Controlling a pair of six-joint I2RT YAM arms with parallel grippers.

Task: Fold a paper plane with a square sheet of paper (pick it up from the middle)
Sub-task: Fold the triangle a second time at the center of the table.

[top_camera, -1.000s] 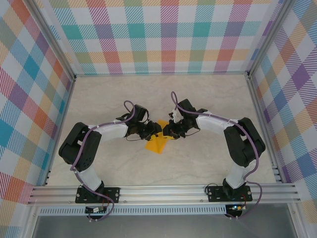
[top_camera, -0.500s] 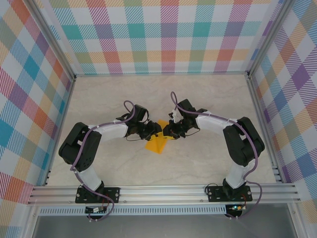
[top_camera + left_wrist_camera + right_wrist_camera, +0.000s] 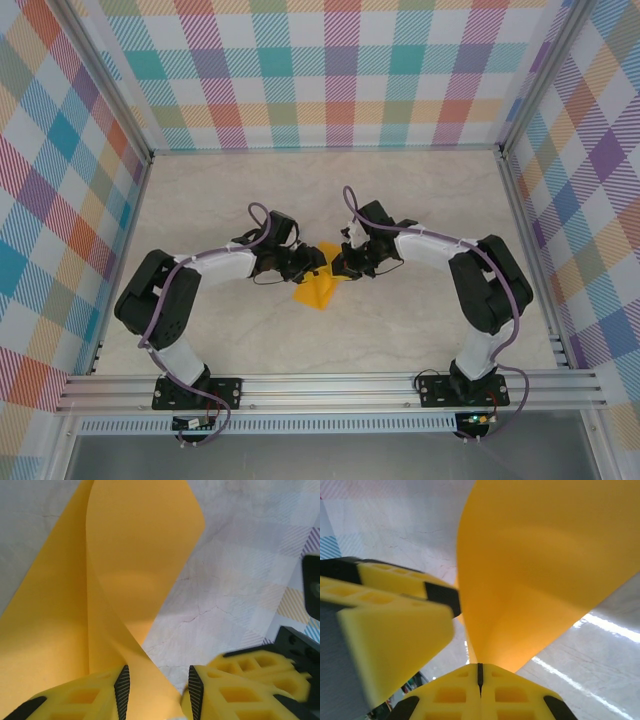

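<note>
Right tool (image 3: 480,674), jaws together, pinches the square sheet of paper (image 3: 545,570).

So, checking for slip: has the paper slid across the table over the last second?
No: the square sheet of paper sits at the same gap from the front rail as before.

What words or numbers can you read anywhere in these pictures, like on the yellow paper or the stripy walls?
No words, numbers or signs can be read here.
The square sheet of paper is plain orange-yellow, with no print on it.
The checked walls carry coloured stripes, no letters.
The small boards at the bottom of the top view are too small to tell whether they bear any writing.
</note>
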